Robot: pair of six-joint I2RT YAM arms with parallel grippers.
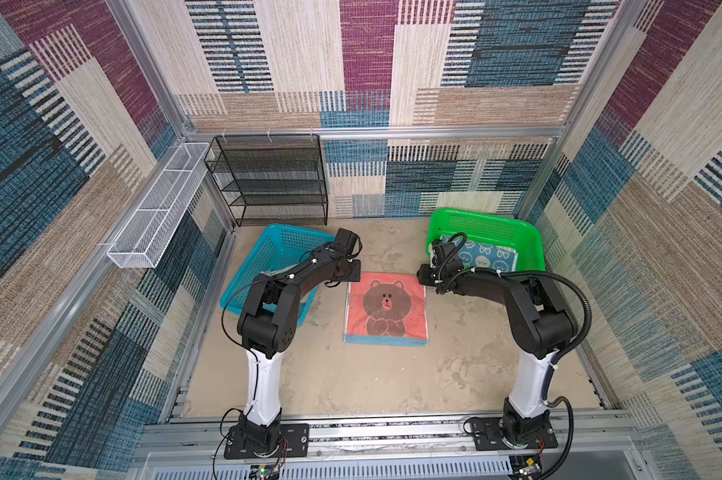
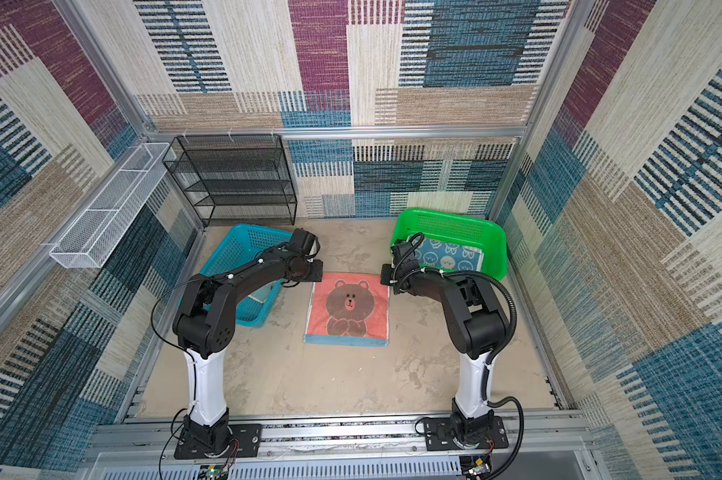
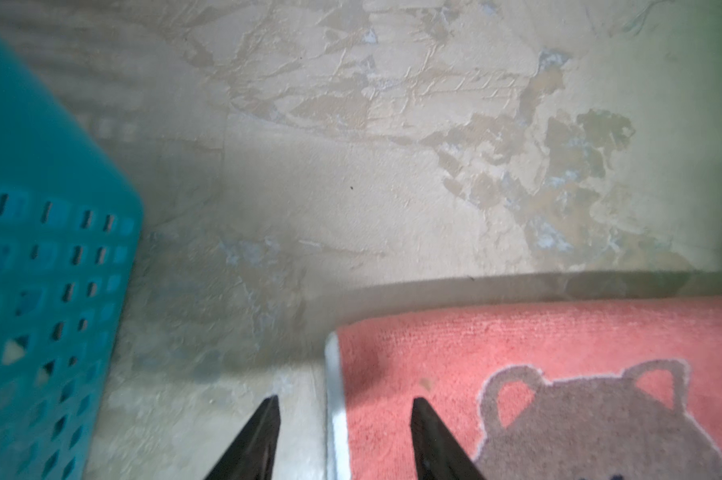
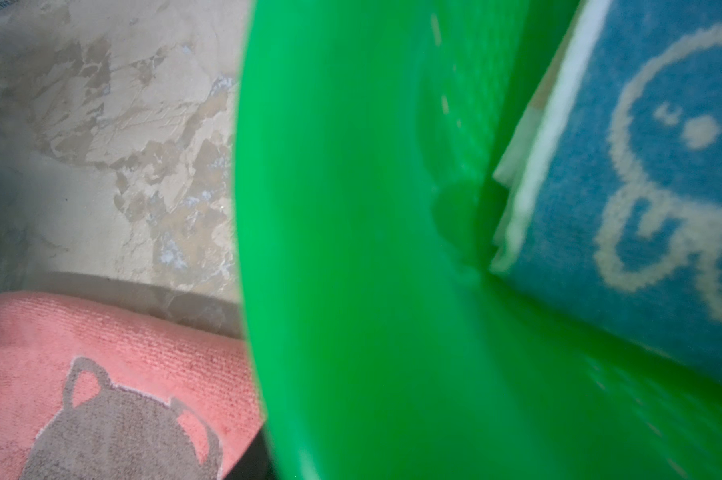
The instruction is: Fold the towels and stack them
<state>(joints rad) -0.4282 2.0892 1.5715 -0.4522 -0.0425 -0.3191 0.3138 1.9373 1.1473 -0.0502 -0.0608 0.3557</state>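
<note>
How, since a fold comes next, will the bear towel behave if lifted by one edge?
Probably floppy: the bear towel lies flat and thin on the table, so it should drape from the held edge. Likely light, being thin cloth. Its surface looks fuzzy in the left wrist view, so it probably resists slipping.

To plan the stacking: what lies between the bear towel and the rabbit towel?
The green basket: its wall separates bear towel from rabbit towel, clearest in the right wrist view.

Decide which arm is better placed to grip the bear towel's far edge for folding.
Left, probably: the left claw stands open astride the bear towel's corner edge; the right claw sits beside the green basket, its jaws unseen.
</note>
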